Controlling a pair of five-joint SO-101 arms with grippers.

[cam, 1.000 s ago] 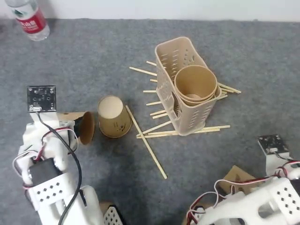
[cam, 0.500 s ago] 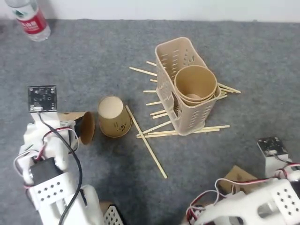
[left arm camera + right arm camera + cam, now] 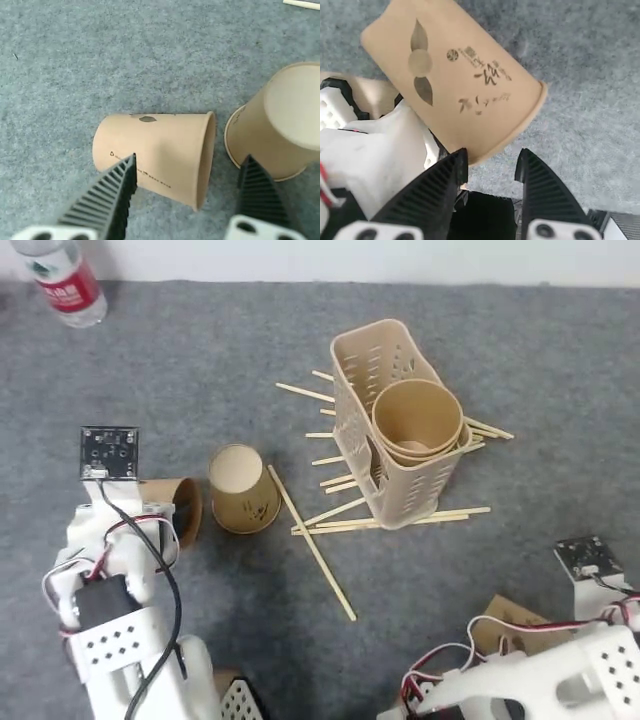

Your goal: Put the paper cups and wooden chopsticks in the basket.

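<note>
**A:** What is at the far left of the high view?

**B:** A water bottle (image 3: 62, 280) stands in the upper left corner on the grey carpet (image 3: 200, 360), well apart from everything else. The left arm (image 3: 105, 610) is in the lower left.

**A:** And its gripper?

**B:** The left gripper (image 3: 190, 162) is spread wide and hangs over a lying cup (image 3: 155, 150). In the wrist view one finger (image 3: 112, 197) overlaps the cup's body and the other sits past its rim. I cannot tell whether either touches it.

**A:** What is next to that cup?

**B:** Just beside it, left of centre in the high view, stands an upside-down cup (image 3: 243, 490), base up and slightly tilted.

**A:** Where are the chopsticks?

**B:** A long chopstick (image 3: 312, 545) runs diagonally from the upside-down cup's right side down toward lower centre. The other chopsticks (image 3: 345, 523) lie scattered on the carpet around the basket (image 3: 350, 410), right of centre. They stick out on both sides of it and are partly hidden by it.

**A:** Is anything in the basket?

**B:** Stacked cups (image 3: 418, 420) sit nested at its lower-right end, mouths facing the camera.

**A:** And the lower right?

**B:** The right arm (image 3: 560, 680) is there. The right gripper (image 3: 491, 157) has its jaws parted a little, holding nothing, with carpet visible between the tips. A second lying cup (image 3: 455, 85) rests just beyond them, its rim close to the fingertips.
</note>
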